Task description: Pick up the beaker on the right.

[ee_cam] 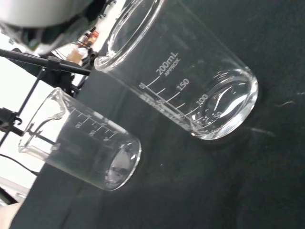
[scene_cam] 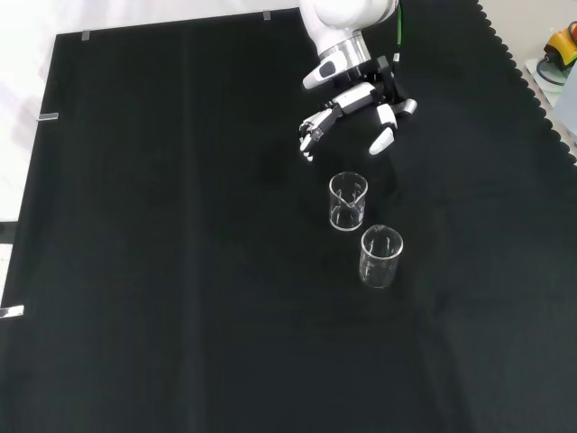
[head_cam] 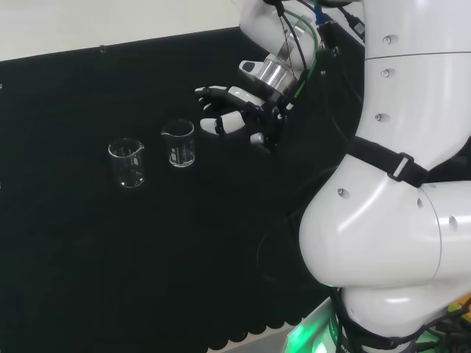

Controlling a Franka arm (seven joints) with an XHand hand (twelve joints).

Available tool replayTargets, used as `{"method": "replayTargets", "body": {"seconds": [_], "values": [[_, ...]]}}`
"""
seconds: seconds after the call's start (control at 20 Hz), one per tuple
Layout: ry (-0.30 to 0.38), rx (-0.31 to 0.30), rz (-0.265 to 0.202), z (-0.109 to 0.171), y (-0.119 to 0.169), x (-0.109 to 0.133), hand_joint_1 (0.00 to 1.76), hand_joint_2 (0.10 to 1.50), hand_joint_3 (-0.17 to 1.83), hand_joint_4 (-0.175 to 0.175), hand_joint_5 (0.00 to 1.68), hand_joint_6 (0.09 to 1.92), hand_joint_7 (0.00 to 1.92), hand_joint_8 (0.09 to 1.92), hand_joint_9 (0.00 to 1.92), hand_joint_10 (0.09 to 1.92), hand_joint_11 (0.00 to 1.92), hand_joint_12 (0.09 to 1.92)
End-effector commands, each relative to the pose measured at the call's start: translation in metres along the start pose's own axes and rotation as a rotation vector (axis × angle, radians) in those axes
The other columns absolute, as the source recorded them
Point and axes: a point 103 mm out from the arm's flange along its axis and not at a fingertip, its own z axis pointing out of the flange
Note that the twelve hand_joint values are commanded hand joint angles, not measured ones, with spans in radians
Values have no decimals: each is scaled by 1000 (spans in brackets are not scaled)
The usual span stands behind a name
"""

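Observation:
Two clear glass beakers stand upright on the black cloth. In the head view the right beaker (head_cam: 179,143) is closest to the hand (head_cam: 243,118), and the left beaker (head_cam: 127,162) stands beyond it. The hand hovers just right of the right beaker with its fingers spread and relaxed, holding nothing. In the front view the hand (scene_cam: 361,106) hangs above the nearer beaker (scene_cam: 347,200), with the other beaker (scene_cam: 380,256) lower and to the right. The wrist view shows the close beaker (ee_cam: 190,71) large and the farther beaker (ee_cam: 86,143) behind it; both look empty.
The arm's big white links (head_cam: 397,184) stand at the right of the head view. The cloth's scalloped edge (scene_cam: 532,81) runs down the right side of the front view, with coloured items (scene_cam: 561,50) past it.

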Motion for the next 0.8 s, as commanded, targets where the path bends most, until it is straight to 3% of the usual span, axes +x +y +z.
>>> {"method": "replayTargets", "body": {"seconds": [0.05,0.35,0.8], "values": [[125,-25,-19,9,3,-2,865,352,1080,-44,363,87,277,638,441,641,49,1374],[226,-69,-18,13,2,-7,909,352,1085,-47,496,87,329,620,487,618,87,1356],[217,-39,-30,7,-2,-10,923,351,1094,-50,472,87,365,604,506,595,116,1339]]}}
